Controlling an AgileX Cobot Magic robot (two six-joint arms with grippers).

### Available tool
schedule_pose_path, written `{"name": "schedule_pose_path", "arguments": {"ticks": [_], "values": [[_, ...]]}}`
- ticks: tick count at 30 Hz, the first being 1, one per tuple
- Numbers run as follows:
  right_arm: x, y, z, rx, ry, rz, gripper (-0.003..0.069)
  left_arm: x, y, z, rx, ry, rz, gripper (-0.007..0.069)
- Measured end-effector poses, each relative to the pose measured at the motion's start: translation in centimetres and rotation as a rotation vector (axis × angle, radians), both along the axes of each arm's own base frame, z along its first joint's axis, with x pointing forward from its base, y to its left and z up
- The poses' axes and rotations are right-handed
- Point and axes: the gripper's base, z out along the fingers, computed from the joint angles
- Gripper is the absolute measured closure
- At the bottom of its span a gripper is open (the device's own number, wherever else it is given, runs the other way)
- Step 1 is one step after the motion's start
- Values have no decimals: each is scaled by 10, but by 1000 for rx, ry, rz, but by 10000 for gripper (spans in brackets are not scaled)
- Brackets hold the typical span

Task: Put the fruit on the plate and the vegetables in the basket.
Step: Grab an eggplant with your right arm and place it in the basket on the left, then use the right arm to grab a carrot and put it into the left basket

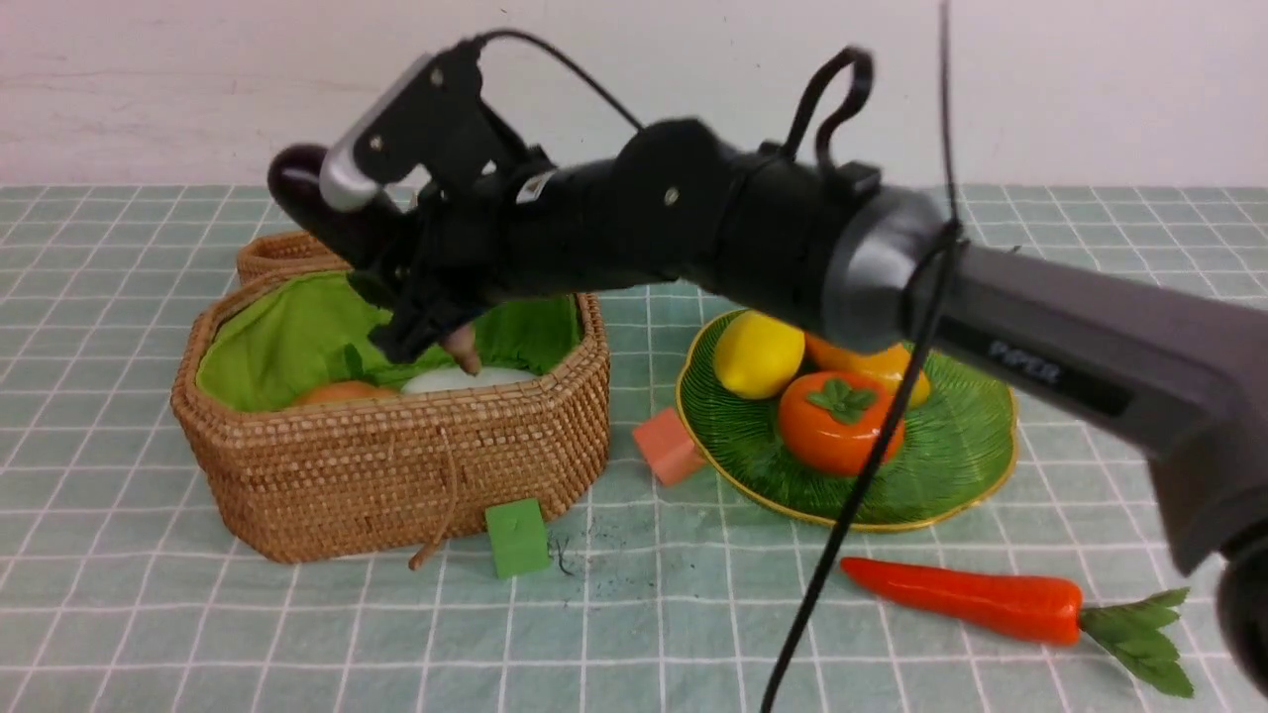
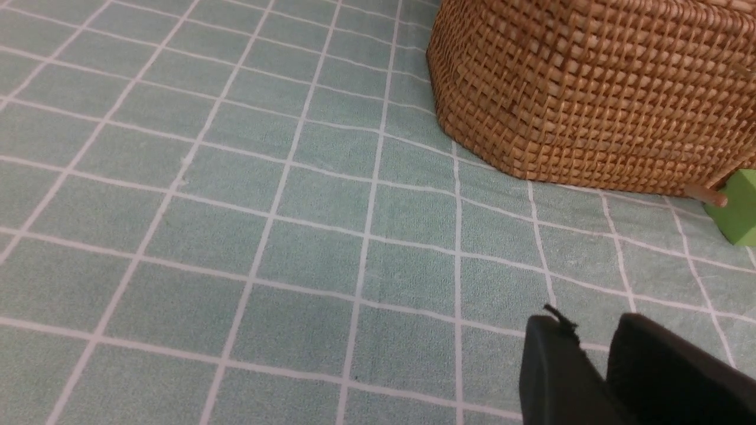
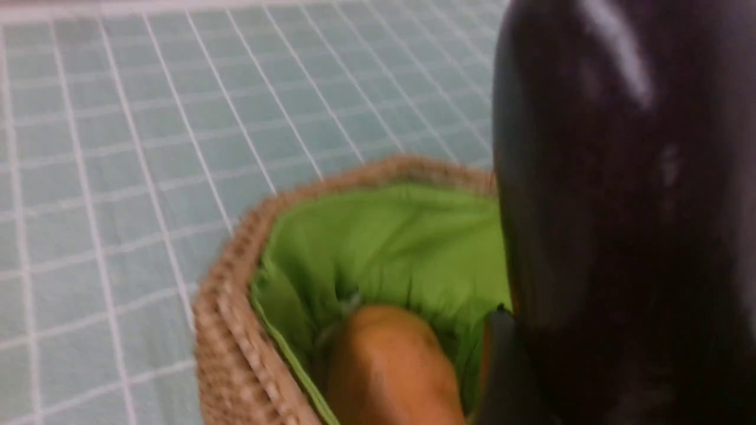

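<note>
My right gripper (image 1: 391, 253) is opening around the dark purple eggplant (image 1: 297, 183), which is tilted above the open wicker basket (image 1: 396, 475). In the right wrist view the eggplant (image 3: 620, 206) fills the side over the green lining, one finger (image 3: 502, 366) beside it. A brown potato (image 1: 342, 393) (image 3: 384, 366) and a pale vegetable (image 1: 466, 379) lie in the basket. On the green plate (image 1: 951, 446) sit a lemon (image 1: 758, 352), a persimmon (image 1: 837, 421) and a mango (image 1: 872, 361). The carrot (image 1: 971, 599) lies on the cloth at front right. My left gripper (image 2: 593, 333) hangs low beside the basket (image 2: 590, 88), slightly open and empty.
A salmon cube (image 1: 669, 446) rests between basket and plate. A green cube (image 1: 517, 537) (image 2: 741, 206) stands against the basket's front. The wicker lid (image 1: 282, 255) hangs behind the basket. My right arm's cable (image 1: 852, 495) dangles across the plate.
</note>
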Motion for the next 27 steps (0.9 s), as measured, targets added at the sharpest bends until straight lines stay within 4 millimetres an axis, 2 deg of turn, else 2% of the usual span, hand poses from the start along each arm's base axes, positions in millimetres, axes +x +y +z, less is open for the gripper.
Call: {"name": "schedule_pose_path", "arguments": {"ticks": [2,4,6,8,11,13,14,15,16,19,20,21,23,24,25,27], "values": [[3,2,-14,-11,25,-6,142,0,0,0,0,0,0,481],[2,3,-16,-16,48,3,36,0,0,0,0,0,0,481],[-4,2,-9,-26,75,37,-6,0,0,0,0,0,0,480],[-8,-1,-4,-41,95,66,-13,0,0,0,0,0,0,480],[-31,-22,30,-138,165,203,6,0,0,0,0,0,0,480],[-45,-46,57,-217,196,244,34,0,0,0,0,0,0,480],[-51,-69,76,-278,211,237,55,0,0,0,0,0,0,480],[-52,-73,79,-287,212,233,58,0,0,0,0,0,0,480],[-55,-87,89,-323,220,215,67,0,0,0,0,0,0,480],[-54,-152,113,-459,284,49,84,0,0,0,0,0,0,480],[-54,-155,114,-458,284,35,84,0,0,0,0,0,0,480],[-49,-187,106,-477,358,-80,86,0,0,0,0,0,0,480],[-48,-207,90,-500,430,-129,86,0,0,0,0,0,0,480],[-48,-207,86,-506,442,-127,86,0,0,0,0,0,0,480],[-51,-223,68,-532,511,-146,86,0,0,0,0,0,0,480],[-58,-239,33,-600,611,-126,88,0,0,0,0,0,0,480]]}}
